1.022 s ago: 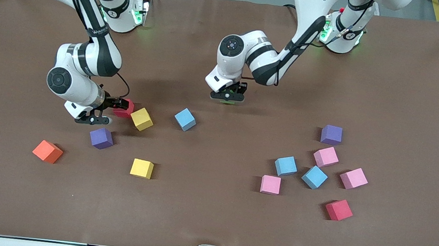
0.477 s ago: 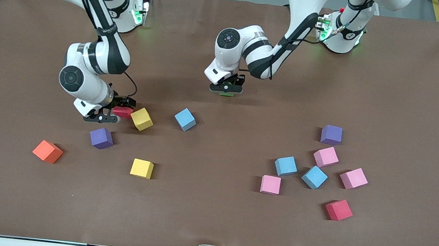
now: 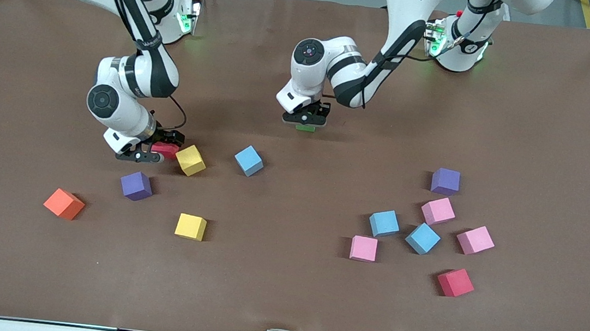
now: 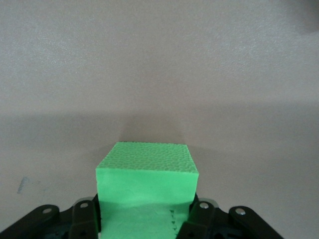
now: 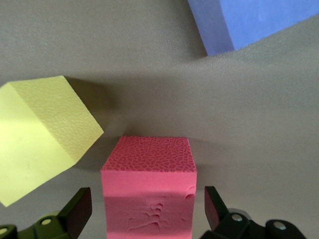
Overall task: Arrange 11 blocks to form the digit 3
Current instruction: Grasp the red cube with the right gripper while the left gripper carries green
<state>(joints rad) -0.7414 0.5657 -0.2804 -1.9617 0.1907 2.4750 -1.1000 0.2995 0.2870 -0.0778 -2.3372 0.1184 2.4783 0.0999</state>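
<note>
Both arms have shifted toward the bases since earlier. Left gripper (image 3: 305,121) is clamping the green block (image 4: 145,175) over bare table mid-way; right gripper (image 3: 153,147) is straddling the red block (image 5: 148,183), fingers apart (yellow block (image 3: 190,160) sitting just beside, so close squarely).

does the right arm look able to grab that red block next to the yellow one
Probably yes: the right gripper is open with its fingers either side of the red block, though the yellow block sits close beside it.
</note>
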